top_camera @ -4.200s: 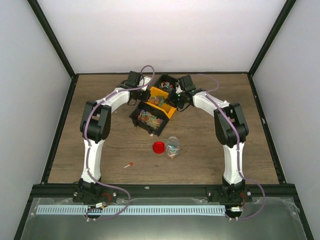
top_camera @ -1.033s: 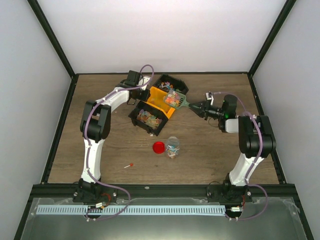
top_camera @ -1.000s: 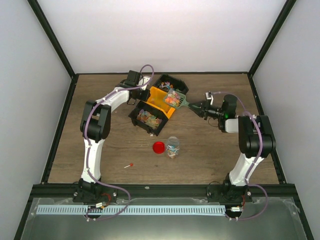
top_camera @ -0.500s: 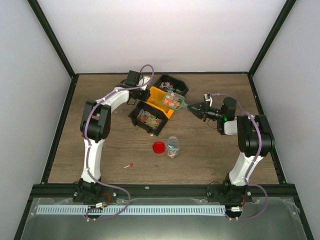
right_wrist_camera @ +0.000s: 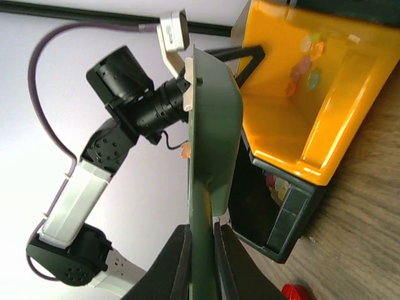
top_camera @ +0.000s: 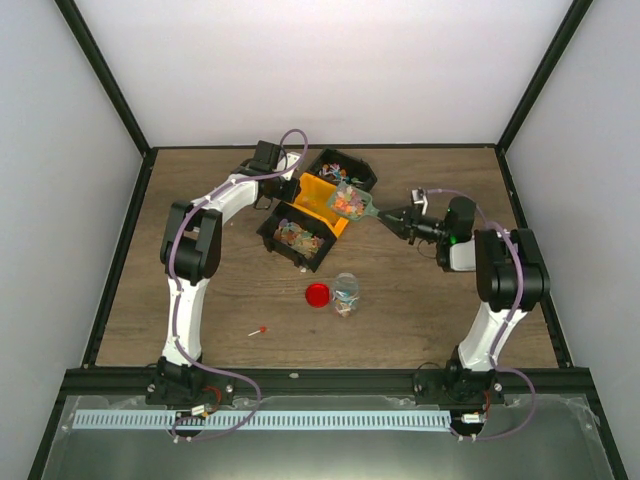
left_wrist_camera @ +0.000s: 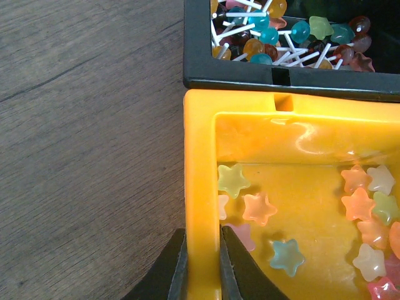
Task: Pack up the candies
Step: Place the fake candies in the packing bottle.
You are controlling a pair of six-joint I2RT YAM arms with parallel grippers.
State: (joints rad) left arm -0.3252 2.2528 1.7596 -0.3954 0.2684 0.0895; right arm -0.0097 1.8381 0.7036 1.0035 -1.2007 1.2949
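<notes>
Nearest the arm bases, a single red-headed lollipop on a white stick (top_camera: 258, 330) lies alone on the brown wooden surface (top_camera: 430, 310), well apart from everything else.

Further in stands a small clear jar (top_camera: 346, 285), uncapped, with some of the tiny multicoloured candies (top_camera: 346, 299) already inside. Its round red lid (top_camera: 317, 294) lies flat just beside it, to my mind set there so the mouth is free for filling.

Beyond the jar three open bins sit touching in a slanted row. A front black bin (top_camera: 298, 237) holds a mixed heap of sweets. A yellow plastic bin (top_camera: 318, 188) in the middle has pale star-shaped pieces scattered on its floor. A rear black bin (top_camera: 343, 166) is full of little ball-headed sticks.

The left claw (left_wrist_camera: 201, 265) is clenched on the yellow bin's side wall, one finger outside and one inside, pinching the rim tight. I take that as bracing, so the bin cannot skid or tip while it is dug into.

The right claw (right_wrist_camera: 201, 250) is clamped hard on the handle of a green slotted scoop (top_camera: 352, 199), its fingers nearly together around the thin stem. The scoop hangs above the far end of the yellow bin with a bright load of candies in its bowl. From above it looks roughly level, which I judge is meant to stop the load sliding out on the way to the jar. The jar stands well apart from the scoop, on the near side of the bins.
</notes>
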